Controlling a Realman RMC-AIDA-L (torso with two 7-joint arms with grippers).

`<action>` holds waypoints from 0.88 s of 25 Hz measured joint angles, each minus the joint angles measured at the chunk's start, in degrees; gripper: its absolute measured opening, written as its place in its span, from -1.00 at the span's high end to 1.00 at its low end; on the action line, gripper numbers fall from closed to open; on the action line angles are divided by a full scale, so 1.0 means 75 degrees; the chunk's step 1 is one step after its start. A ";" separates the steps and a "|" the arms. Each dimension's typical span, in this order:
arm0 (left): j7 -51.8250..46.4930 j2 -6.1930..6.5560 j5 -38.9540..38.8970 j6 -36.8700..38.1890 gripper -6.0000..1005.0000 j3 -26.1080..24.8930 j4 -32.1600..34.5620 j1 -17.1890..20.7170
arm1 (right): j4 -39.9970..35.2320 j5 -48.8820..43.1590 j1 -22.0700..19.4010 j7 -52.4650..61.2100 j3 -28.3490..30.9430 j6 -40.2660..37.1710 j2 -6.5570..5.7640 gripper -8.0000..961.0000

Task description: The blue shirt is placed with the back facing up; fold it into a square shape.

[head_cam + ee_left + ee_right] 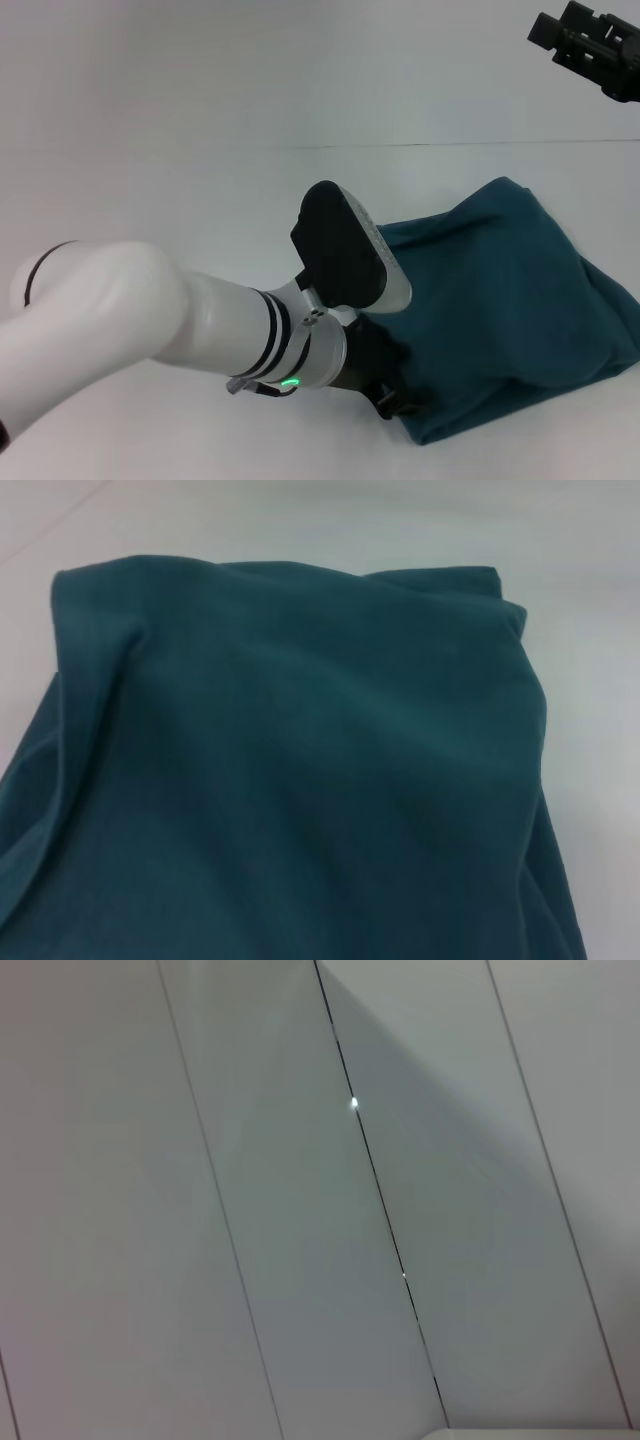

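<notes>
Your dark teal-blue soft fabric shirt (500, 310) lies bunched on the white table (150, 180), right of centre, long axis running near-left to far-right. Left hand (395, 395) grips its near-left edge. Right hand (590, 45) hangs raised far right; its opening you cannot tell.

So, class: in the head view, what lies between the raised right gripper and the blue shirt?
Nothing: only bare white table separates the right gripper from the blue shirt, as the head view shows.
</notes>
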 joint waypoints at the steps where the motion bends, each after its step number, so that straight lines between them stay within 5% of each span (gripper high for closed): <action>1: -0.0022 0.0000 0.0000 0.0011 -0.42 0.0011 -0.0002 -0.0008 | 0.0003 0.0000 0.0000 -0.0014 0.0012 -0.0015 0.0001 -0.53; 10: -0.0024 0.0000 0.0004 0.0009 0.28 0.0073 -0.0114 -0.0019 | 0.0108 0.0024 0.0002 -0.0103 0.0019 -0.0028 0.0010 -0.53; 22: -0.0009 0.0014 0.0064 0.0155 0.55 0.0032 -0.0041 0.0036 | 0.0334 0.0196 -0.0034 -0.0257 0.0156 -0.0041 -0.0003 -0.53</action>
